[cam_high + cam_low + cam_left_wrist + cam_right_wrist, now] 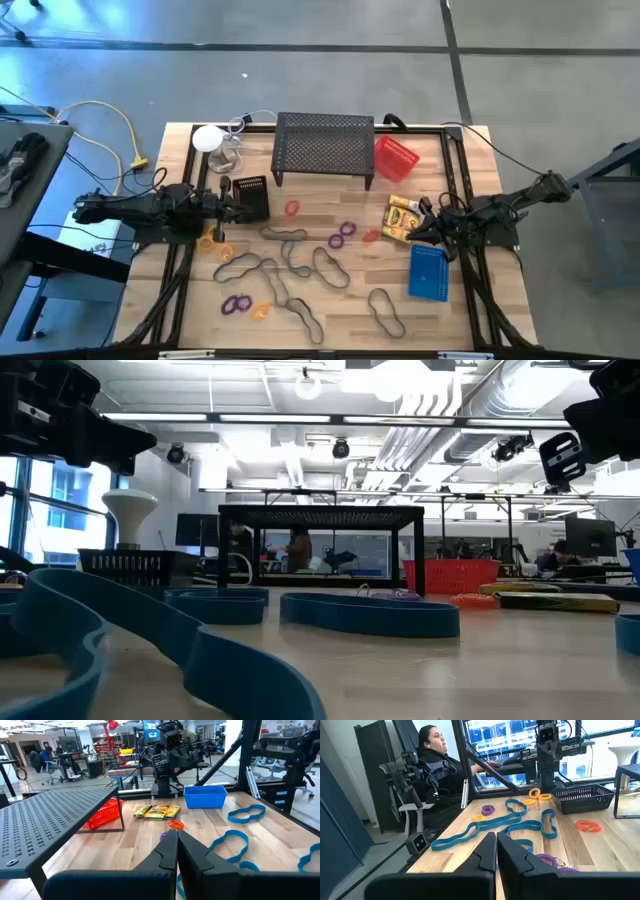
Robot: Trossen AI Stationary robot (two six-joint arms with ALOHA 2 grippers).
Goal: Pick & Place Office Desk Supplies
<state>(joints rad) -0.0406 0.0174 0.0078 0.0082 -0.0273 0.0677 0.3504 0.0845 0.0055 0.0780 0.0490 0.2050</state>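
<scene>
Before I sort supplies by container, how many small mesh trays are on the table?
3. The black tray is by the left pincer, the red tray beside the perforated stand, the blue tray near the right arm.

Loops (290, 236), rings (346, 229), trays (429, 272) scattered on tbl.

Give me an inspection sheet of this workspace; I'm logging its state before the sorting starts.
Surface: wooden table, partly bare.
Job's things: loops and rings scattered; crayon box; black tray, red tray, blue tray.
Clutter: perforated stand; white-topped glass object.
Grippers: left gripper shut, right gripper shut, both holding nothing.
Cables: yellow cable off table.
Surroundings: seated person.
</scene>
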